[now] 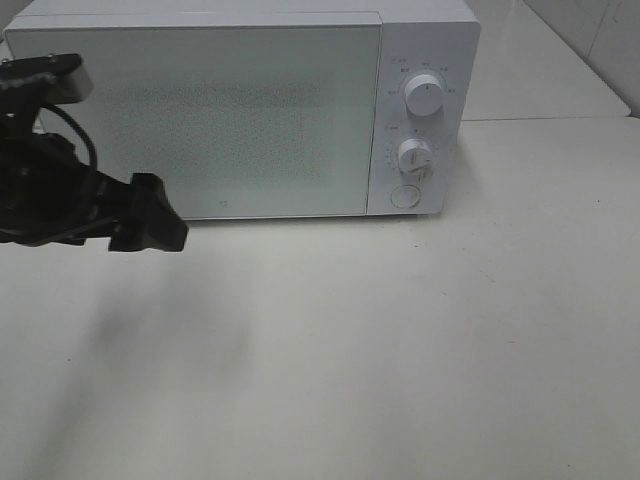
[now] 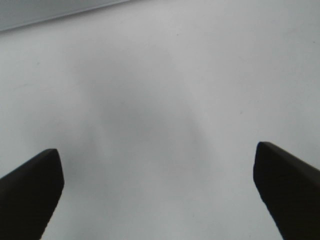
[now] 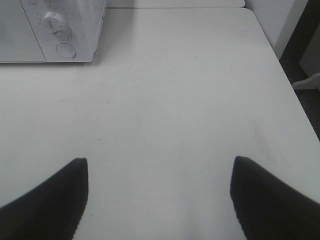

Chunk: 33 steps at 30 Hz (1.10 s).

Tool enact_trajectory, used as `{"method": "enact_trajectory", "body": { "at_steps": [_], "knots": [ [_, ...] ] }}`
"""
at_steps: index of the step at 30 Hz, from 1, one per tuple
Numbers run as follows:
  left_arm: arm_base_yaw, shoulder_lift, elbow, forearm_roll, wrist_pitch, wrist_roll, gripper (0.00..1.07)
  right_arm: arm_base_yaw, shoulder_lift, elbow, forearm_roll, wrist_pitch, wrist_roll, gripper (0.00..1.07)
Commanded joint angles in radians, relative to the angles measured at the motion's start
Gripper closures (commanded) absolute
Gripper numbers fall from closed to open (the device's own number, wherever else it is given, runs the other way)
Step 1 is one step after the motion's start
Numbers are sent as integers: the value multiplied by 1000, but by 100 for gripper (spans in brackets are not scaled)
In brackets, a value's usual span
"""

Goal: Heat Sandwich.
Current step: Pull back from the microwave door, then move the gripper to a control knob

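The sandwich is out of view in every frame. A white microwave (image 1: 240,110) stands at the back of the table with its frosted door shut, and nothing shows through the door. My left gripper (image 1: 150,215) hovers at the left, just in front of the door's lower left corner. In the left wrist view the left gripper (image 2: 157,165) is open over bare table with nothing between its fingers. The right gripper (image 3: 160,170) is also open and empty, over the table well to the right of the microwave (image 3: 50,30).
Two white knobs (image 1: 425,95) (image 1: 413,155) and a round button (image 1: 404,196) sit on the microwave's right panel. The white table (image 1: 400,350) stretches out in front. Its right edge (image 3: 295,95) drops off to a dark floor.
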Motion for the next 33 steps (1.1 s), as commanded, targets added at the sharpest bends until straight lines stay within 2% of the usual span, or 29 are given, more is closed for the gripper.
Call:
{"method": "enact_trajectory", "body": {
  "at_steps": [1, 3, 4, 8, 10, 13, 15, 16, 18, 20, 21, 24, 30, 33],
  "knots": [
    [78, -54, 2, 10, 120, -6, 8, -7, -26, 1, 2, -8, -3, 32],
    [146, -100, 2, 27, 193, -6, 8, -7, -26, 1, 2, -8, -3, 32],
    [146, -100, 2, 27, 193, -6, 8, -7, -26, 1, 2, -8, -3, 32],
    [244, -169, 2, 68, 300, -7, 8, -7, -26, 1, 2, -8, -3, 32],
    [258, -179, 2, 78, 320, -7, 8, -7, -26, 1, 2, -8, -3, 32],
    [328, -224, 2, 132, 415, -8, 8, -7, -26, 1, 2, -8, -3, 32],
    [350, -232, 2, 139, 431, -8, 8, -7, -26, 1, 2, -8, -3, 32],
    [398, -253, 2, 155, 463, -8, 8, -7, -26, 1, 2, -8, -3, 32],
    [443, -274, 2, 168, 486, -8, 8, -7, -26, 1, 2, -8, -3, 32],
    [462, -288, 2, 168, 494, -9, 8, -7, -26, 1, 2, -8, -3, 32],
    [501, -315, 2, 172, 508, -28, 8, -7, -26, 1, 2, -8, -3, 32],
    [523, -340, 2, 188, 525, -38, 8, -7, -26, 1, 2, -8, -3, 32],
    [527, -450, 19, 288, 585, -107, 8, -7, -26, 1, 2, -8, -3, 32],
    [527, -494, 46, 293, 578, -107, 8, -7, -26, 1, 2, -8, -3, 32]
  ]
}}
